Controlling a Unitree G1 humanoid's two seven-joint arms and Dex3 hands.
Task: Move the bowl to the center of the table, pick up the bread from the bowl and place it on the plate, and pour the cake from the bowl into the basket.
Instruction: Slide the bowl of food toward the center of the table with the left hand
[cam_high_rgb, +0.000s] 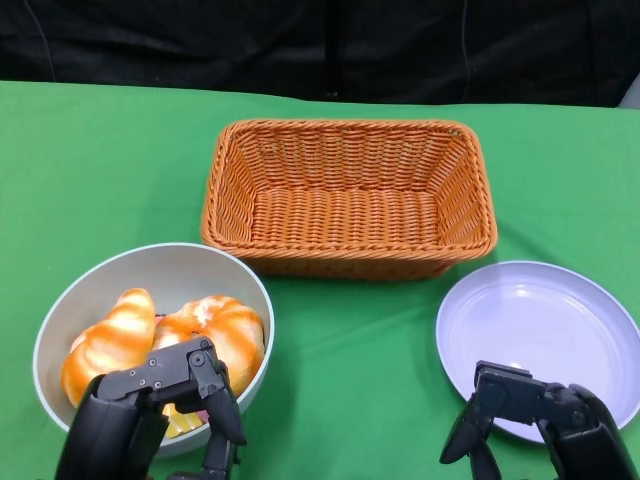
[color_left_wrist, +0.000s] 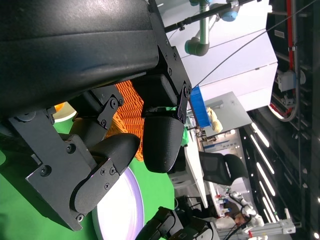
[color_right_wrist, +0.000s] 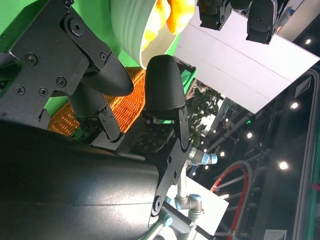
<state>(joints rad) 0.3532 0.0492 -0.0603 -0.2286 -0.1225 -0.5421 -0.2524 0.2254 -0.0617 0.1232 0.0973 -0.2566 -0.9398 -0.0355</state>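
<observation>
Although the task opens with sliding the bowl (cam_high_rgb: 60, 310) to the middle of the table (cam_high_rgb: 100, 160), that bowl sits at the near left, so by my reading nothing on the list is done yet. The left hand (cam_high_rgb: 165, 400) hangs over the bowl's near rim with its fingers closed and nothing between them; whether a fingertip touches the rim I cannot tell. Inside the bowl lie two golden baked pieces side by side, a crescent-shaped one (cam_high_rgb: 105, 345) on the left and a rounder one (cam_high_rgb: 225, 325) next to it (which is the bread and which the cake is not clear from here), with a yellowish scrap showing under the hand.

Further right, at the table's far middle, the wicker basket (cam_high_rgb: 348, 190) holds nothing, so the pour is left to do. On the right, the pale plate (cam_high_rgb: 545, 330) is bare, so the bread placement is left as well. The right hand (cam_high_rgb: 530, 415) hovers at the plate's near edge, fingers nearly closed, holding nothing. All three steps seem to remain, the bowl's move first.
</observation>
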